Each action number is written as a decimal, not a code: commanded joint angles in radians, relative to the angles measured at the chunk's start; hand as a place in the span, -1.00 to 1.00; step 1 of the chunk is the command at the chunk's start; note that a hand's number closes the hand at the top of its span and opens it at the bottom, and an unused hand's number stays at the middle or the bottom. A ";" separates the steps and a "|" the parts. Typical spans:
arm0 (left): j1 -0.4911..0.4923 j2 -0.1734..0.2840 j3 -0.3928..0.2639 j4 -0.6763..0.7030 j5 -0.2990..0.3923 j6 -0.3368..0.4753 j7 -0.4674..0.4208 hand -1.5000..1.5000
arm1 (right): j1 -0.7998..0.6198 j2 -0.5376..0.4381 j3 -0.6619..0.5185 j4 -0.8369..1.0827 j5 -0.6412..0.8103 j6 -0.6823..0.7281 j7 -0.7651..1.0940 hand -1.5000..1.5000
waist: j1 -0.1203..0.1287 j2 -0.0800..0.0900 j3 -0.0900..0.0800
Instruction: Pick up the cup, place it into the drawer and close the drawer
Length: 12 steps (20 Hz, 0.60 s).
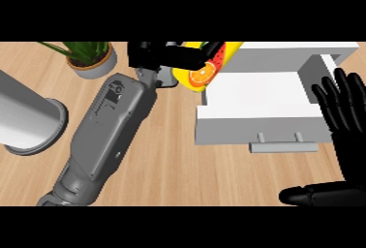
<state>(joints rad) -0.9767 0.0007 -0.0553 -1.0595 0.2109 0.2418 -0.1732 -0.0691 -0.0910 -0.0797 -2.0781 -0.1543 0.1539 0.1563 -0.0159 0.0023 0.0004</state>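
The cup [205, 68] is yellow with orange and watermelon slices printed on it. My left hand [166, 56] is curled round it and holds it above the left rim of the white drawer [257, 118], near the drawer's back corner. The hand hides part of the cup. The drawer stands pulled out from its white cabinet, with a grey handle [280, 143] on its front and nothing visible inside. My right hand [346, 126] stays open at the right edge, fingers up, just right of the drawer.
A potted green plant [87, 57] stands at the back left of the wooden counter. A large grey cylinder [22, 118] lies at the far left. My left forearm [107, 131] crosses the counter diagonally.
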 commanded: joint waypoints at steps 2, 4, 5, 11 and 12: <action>-0.085 -0.001 -0.058 0.113 0.030 0.063 0.005 1.00 | -0.016 -0.044 -0.069 0.004 -0.067 0.032 0.010 -1.00 | -0.002 0.000 0.000; -0.165 -0.001 -0.026 0.213 0.039 0.058 -0.038 1.00 | -0.024 0.002 -0.017 0.069 0.002 0.007 -0.051 -1.00 | -0.004 0.002 0.000; -0.163 -0.001 -0.060 0.247 0.088 0.084 -0.063 1.00 | -0.044 -0.008 -0.018 0.026 0.000 -0.016 0.018 -1.00 | -0.010 0.002 0.000; -0.246 -0.001 -0.123 0.443 0.185 0.125 -0.156 1.00 | -0.043 -0.027 -0.024 0.023 -0.028 0.017 0.016 -1.00 | -0.034 0.009 0.000; -0.189 -0.001 -0.223 0.406 0.239 0.176 -0.183 1.00 | -0.036 0.003 0.012 0.023 0.003 -0.004 0.011 -1.00 | -0.035 0.006 0.000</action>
<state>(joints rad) -1.1646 0.0001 -0.1794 -0.7284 0.3610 0.3634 -0.2845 -0.1028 -0.0954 -0.0891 -2.0526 -0.1659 0.1542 0.1612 -0.0373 0.0067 0.0005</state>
